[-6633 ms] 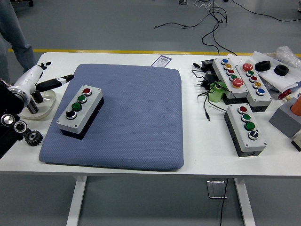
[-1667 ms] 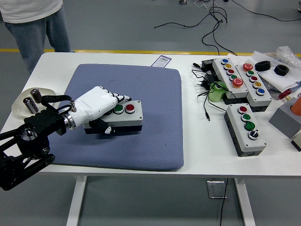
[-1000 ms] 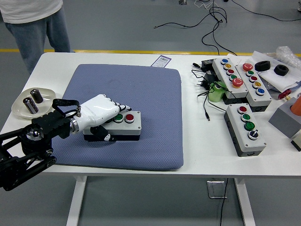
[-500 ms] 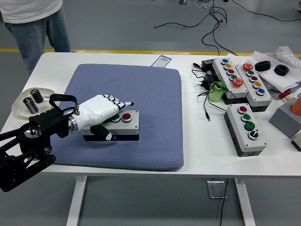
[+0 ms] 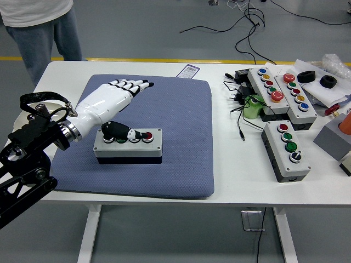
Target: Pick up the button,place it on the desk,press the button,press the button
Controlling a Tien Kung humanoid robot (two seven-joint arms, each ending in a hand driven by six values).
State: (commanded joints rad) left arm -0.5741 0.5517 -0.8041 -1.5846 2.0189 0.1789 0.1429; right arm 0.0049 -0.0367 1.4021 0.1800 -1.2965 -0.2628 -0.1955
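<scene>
Box placed, pressing under way

The box is sitting on the mat, left of centre; the left hand is hovering over it, fingers spread and empty, thumb touching the buttons.

The left hand has a glossy white shell with black fingertips and a black thumb. A silver ring joins it to a black arm carrying a looped black cable.

Blue pad: woven cloth, matt, dimpled. Button box: smooth plastic (glossy caps). Left hand: glossy white shell.
</scene>
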